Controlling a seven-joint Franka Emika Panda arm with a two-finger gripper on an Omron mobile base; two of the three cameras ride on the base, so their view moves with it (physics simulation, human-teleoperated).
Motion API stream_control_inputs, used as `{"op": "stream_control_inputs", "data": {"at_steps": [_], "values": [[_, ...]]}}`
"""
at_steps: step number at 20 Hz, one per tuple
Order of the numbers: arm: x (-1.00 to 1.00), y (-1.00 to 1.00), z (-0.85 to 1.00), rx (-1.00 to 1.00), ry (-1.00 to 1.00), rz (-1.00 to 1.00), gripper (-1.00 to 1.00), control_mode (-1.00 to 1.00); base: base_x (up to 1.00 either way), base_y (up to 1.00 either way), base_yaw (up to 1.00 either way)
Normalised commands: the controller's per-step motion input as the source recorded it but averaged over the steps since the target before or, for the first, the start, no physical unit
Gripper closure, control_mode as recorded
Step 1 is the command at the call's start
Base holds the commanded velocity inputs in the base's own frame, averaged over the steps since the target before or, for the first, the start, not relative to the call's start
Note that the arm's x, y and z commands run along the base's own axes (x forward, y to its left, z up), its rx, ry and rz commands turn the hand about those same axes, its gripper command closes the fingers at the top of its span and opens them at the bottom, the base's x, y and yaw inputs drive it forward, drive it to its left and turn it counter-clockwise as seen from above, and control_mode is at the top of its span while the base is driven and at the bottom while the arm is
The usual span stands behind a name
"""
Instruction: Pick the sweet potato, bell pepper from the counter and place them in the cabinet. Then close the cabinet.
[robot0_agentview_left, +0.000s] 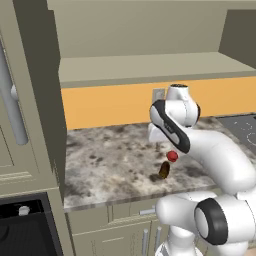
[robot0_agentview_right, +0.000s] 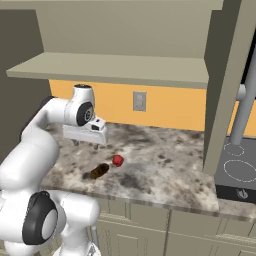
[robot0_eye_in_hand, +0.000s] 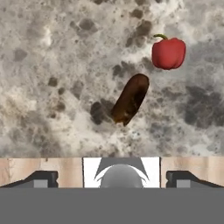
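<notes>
I have the sweet potato (robot0_eye_in_hand: 130, 99) lying free on the counter (robot0_eye_in_hand: 52, 65): a small oblong lump, dark brown with an orange tinge at its lower end, set at a slant in my hand view. Just beside it, not touching, sits the bell pepper (robot0_eye_in_hand: 168, 53), bright red and roundish with a short green stem curling off its top. From the left base view I see the same pair near the counter's front edge, the sweet potato (robot0_agentview_left: 163, 170) in front and the bell pepper (robot0_agentview_left: 172, 156) just behind it, just left of my arm's forearm. From the right base view the sweet potato (robot0_agentview_right: 99, 170) lies left of the bell pepper (robot0_agentview_right: 117, 160).

My gripper (robot0_eye_in_hand: 112, 178) hangs above the stone with its jaws spread wide and nothing between them; the two dark fingertips (robot0_eye_in_hand: 41, 178) stand well apart. In the right base view the gripper (robot0_agentview_right: 86, 133) hovers over the counter, up and to the left of both vegetables.

The counter is mottled grey, white and dark brown stone with a thin pale edge. Behind it runs an orange backsplash (robot0_agentview_right: 170, 107) carrying a pale wall outlet (robot0_agentview_right: 139, 101). The cabinet (robot0_agentview_right: 120, 67) above shows its grey-beige floor and open interior, and a long silver bar handle (robot0_agentview_left: 11, 100) stands at the left. A dark cooktop (robot0_agentview_right: 237, 172) lies at the right.
</notes>
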Motion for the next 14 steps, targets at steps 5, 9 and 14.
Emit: {"op": "stream_control_inputs", "data": {"at_steps": [5,9,14], "values": [[0.06,0.0,-0.62,0.01,0.06,-0.07,-1.0,-1.0,0.0,0.0,0.0],[0.09,0.0,-0.51,0.0,0.01,-0.09,-1.0,-1.0,0.0,0.0,0.0],[0.0,0.0,-0.39,0.0,0.0,-0.1,-1.0,-1.0,0.0,0.0,0.0]]}}
